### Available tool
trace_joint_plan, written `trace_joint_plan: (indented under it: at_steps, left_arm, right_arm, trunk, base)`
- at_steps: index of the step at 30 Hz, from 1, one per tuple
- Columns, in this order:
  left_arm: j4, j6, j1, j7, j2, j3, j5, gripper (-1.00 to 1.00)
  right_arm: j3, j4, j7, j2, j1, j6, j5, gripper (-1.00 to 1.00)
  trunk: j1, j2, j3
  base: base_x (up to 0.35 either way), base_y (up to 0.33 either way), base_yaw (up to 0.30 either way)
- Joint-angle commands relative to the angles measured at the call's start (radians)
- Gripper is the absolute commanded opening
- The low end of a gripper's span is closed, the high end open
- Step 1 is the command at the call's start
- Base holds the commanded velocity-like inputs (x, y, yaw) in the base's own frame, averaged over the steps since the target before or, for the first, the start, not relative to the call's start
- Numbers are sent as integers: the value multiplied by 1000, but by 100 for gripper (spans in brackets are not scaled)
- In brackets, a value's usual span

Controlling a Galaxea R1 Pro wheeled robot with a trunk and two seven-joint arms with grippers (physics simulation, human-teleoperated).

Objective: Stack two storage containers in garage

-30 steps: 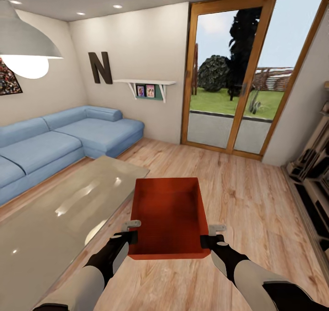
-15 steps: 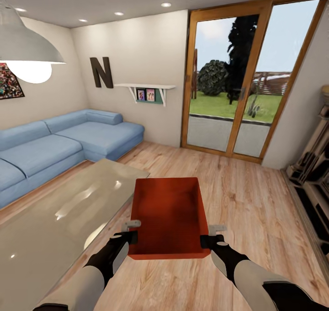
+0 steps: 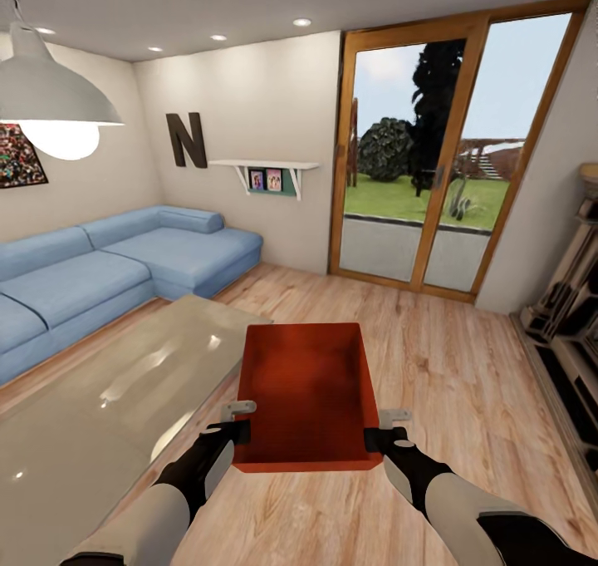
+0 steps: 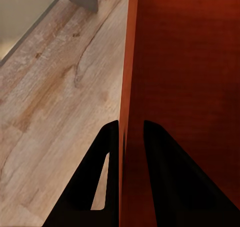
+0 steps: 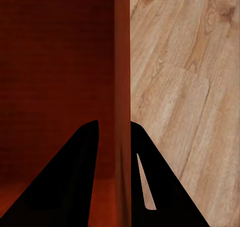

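Camera has shifted slightly; storage container (image 3: 307, 396) unchanged between the arms, held at 6 o'clock, long axis toward 12, opening up. Left gripper (image 4: 131, 137) and right gripper (image 5: 114, 134) each pinch a side wall.

You have one orange-red bin (image 3: 307, 396) held level above the wood-plank living-room floor, open side up and empty, straight walls, flat bottom, its two long side walls pinched between gripper fingers
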Motion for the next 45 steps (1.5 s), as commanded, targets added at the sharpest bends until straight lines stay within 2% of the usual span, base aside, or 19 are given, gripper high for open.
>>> trace_joint_plan:
  at_steps: [1, 45]
  left_arm:
    - [0, 8, 1, 27, 22, -10, -6, -100]
    - [0, 8, 1, 27, 22, -10, -8, -100]
  right_arm:
    - [-33, -13, -1, 0, -2, -2, 5, -100]
    - [-34, -13, -1, 0, -2, -1, 5, -100]
  trunk:
    - [0, -2, 0]
    - [0, -2, 68]
  base:
    - [0, 0, 0]
    - [0, 0, 0]
